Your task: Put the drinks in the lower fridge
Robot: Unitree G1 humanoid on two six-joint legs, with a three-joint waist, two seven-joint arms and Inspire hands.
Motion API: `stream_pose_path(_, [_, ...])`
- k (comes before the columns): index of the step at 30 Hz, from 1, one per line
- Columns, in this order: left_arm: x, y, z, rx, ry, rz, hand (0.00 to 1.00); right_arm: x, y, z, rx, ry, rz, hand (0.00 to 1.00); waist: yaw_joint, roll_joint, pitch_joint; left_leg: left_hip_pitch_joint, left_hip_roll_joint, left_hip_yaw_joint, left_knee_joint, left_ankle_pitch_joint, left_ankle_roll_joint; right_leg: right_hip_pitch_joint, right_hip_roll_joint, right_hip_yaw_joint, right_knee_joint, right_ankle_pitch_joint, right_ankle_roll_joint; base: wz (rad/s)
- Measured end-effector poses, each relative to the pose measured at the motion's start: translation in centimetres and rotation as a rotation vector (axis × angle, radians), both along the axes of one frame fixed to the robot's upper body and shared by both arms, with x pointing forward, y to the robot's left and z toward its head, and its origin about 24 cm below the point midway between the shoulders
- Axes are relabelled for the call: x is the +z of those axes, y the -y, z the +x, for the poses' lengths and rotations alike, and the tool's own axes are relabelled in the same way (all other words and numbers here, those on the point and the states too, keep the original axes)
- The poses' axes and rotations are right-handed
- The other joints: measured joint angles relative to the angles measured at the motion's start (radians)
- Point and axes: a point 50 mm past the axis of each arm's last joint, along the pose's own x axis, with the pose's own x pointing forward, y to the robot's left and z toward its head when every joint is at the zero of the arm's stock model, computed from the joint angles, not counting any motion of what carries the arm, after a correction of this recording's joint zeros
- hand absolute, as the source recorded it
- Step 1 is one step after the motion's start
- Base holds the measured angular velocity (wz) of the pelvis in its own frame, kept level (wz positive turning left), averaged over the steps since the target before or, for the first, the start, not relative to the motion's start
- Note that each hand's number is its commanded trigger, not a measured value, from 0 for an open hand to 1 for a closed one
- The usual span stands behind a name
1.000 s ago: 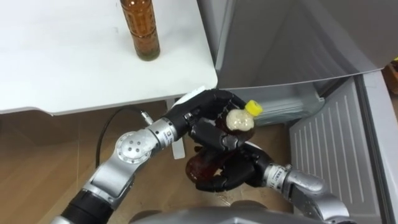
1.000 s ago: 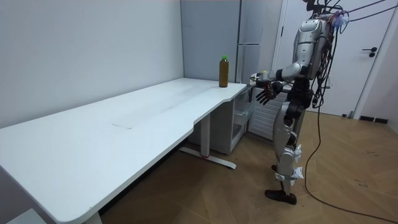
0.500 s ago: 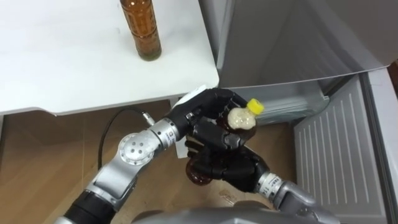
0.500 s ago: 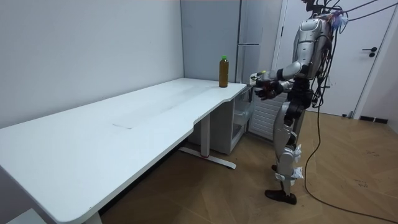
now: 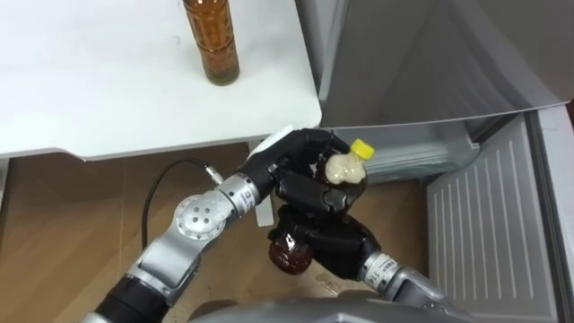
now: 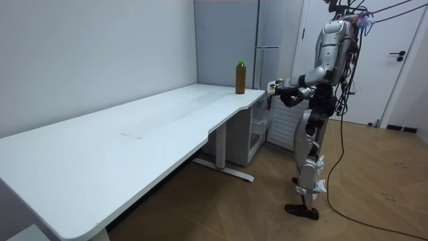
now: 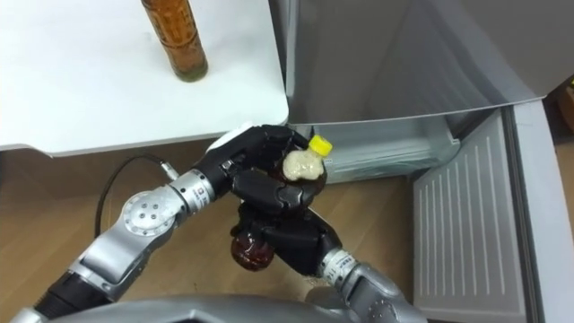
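A dark drink bottle [image 5: 342, 170] with a yellow cap [image 5: 361, 148] is held tilted in front of me, above the floor. My left hand [image 5: 289, 164] is shut on its upper part, near the neck. From below, my right hand [image 5: 330, 246] curls round its lower body, whose dark base [image 5: 289, 254] pokes out. A second bottle [image 5: 213, 40] of amber drink stands upright on the white table [image 5: 108, 99], near its corner. In the room view I stand by the table's end, in front of the fridge, both hands [image 6: 286, 95] together at waist height.
The grey fridge [image 5: 421, 54] rises at the right. Its lower compartment [image 5: 417, 154] is open, with the ribbed door [image 5: 489, 238] swung out at my right. Wooden floor [image 5: 72, 215] lies under the table's edge.
My right hand, which lay stretched under the bottle, has curled its fingers round the bottle's lower part. My left hand has kept its hold. The view has shifted a little.
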Motion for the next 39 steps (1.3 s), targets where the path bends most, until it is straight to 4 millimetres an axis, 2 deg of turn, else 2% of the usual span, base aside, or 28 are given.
stream_pose_path(1, [-0.1,0.1,0.0,0.004,-0.005,0.000,0.14,-0.1,0.1,0.0,0.000,-0.004,-0.003,1.00,0.000,0.000,0.0000,-0.004,0.000,0.000,0.001,0.000,0.000,-0.003,0.000,0.000,0.000,0.000,0.000,0.00])
stream_pose_path(2, [-0.2,0.1,0.0,0.006,-0.006,-0.001,0.00,-0.1,0.1,0.0,0.000,-0.004,-0.003,1.00,0.000,-0.001,0.0003,-0.006,0.000,0.000,0.002,0.000,0.000,-0.005,0.000,0.000,0.000,0.000,0.000,0.00])
stream_pose_path(21, [-1.3,0.0,-0.1,0.012,-0.101,-0.025,0.00,-0.3,0.3,-0.3,0.004,-0.063,0.017,1.00,-0.006,-0.002,0.0029,-0.039,0.000,-0.006,0.009,0.000,0.000,-0.030,-0.002,-0.014,-0.001,0.001,-0.001,0.01])
stream_pose_path(26, [-1.8,-0.2,-0.3,0.006,-0.144,-0.030,0.00,-0.5,0.4,-0.6,0.019,-0.092,0.015,1.00,-0.018,0.004,0.0037,-0.035,0.000,-0.009,0.008,0.000,0.000,-0.022,-0.003,-0.023,-0.002,0.001,-0.001,0.01])
stream_pose_path(31, [-2.4,-0.3,-0.4,-0.004,-0.203,-0.044,0.00,-0.7,0.8,-0.9,0.047,-0.113,-0.008,1.00,-0.029,0.019,0.0029,-0.031,0.000,-0.008,0.006,0.000,0.000,-0.019,-0.003,-0.025,-0.002,0.001,-0.001,0.00])
stream_pose_path(39, [-3.0,-0.4,-0.7,-0.021,-0.256,-0.059,0.00,-0.8,1.0,-1.1,0.074,-0.138,-0.025,1.00,-0.026,0.020,0.0020,-0.029,0.001,-0.005,0.008,0.000,0.000,-0.021,-0.003,-0.023,0.000,0.001,-0.001,0.00])
